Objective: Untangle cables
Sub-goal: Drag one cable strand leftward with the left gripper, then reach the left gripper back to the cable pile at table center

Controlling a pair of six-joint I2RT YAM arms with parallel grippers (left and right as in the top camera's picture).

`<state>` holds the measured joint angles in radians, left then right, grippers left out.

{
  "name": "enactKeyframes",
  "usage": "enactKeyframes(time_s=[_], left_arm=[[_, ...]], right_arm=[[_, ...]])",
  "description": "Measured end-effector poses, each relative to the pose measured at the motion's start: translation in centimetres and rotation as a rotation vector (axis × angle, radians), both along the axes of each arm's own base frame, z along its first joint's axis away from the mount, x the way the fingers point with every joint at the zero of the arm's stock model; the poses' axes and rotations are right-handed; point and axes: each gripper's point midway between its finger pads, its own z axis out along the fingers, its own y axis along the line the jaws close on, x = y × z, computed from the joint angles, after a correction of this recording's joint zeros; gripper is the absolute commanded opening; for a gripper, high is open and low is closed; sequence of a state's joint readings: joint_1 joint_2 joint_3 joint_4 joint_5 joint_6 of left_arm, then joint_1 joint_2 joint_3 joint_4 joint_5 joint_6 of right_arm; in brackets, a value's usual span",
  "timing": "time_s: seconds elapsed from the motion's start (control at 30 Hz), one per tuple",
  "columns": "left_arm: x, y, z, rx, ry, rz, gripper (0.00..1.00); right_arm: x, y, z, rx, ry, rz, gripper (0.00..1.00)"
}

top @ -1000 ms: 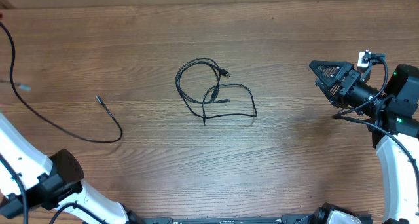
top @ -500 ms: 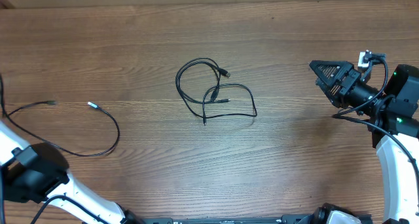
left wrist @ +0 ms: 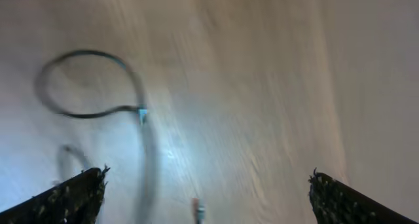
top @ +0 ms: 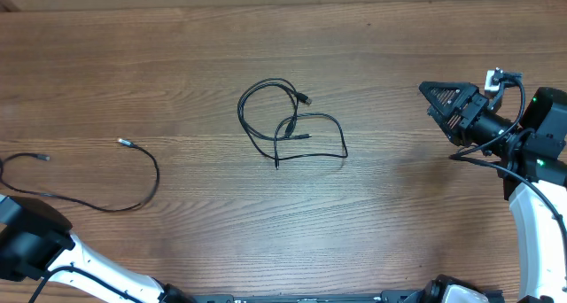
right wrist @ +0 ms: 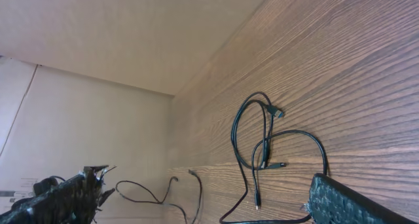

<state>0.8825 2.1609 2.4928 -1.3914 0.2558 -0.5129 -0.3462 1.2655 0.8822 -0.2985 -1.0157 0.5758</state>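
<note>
Note shift since previous frames: single cable [top: 156,174] at left now lower and flatter on tabletop [top: 399,37], left arm [top: 35,245] drawn back into near-left corner. See both its plugs lying free, apart from each other, one near left edge, the other further right. Find left gripper [left wrist: 206,178] wide, holding nothing, above a blurred loop of cable. Find tangled cables [top: 282,130] unchanged at centre: overlapping loops, plug ends showing within the bundle, well apart from single cable. Record right gripper [right wrist: 206,178] at right, wide, empty, facing the tangle, well apart from it.
</note>
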Motion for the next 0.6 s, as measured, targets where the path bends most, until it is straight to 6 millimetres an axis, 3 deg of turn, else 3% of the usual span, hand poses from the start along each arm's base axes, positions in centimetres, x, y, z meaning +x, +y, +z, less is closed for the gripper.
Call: enactKeyframes(time_s=[0.23, 0.6], left_arm=[[3.2, -3.9, 1.3, -0.072, -0.144, -0.225, 1.00], [6.2, -10.6, 1.1, -0.124, -0.145, -0.450, 1.00]], right_arm=[[0.0, 0.0, 0.0, 0.000, 0.000, 0.000, 1.00], [0.0, 0.0, 0.0, 0.000, 0.000, -0.001, 1.00]])
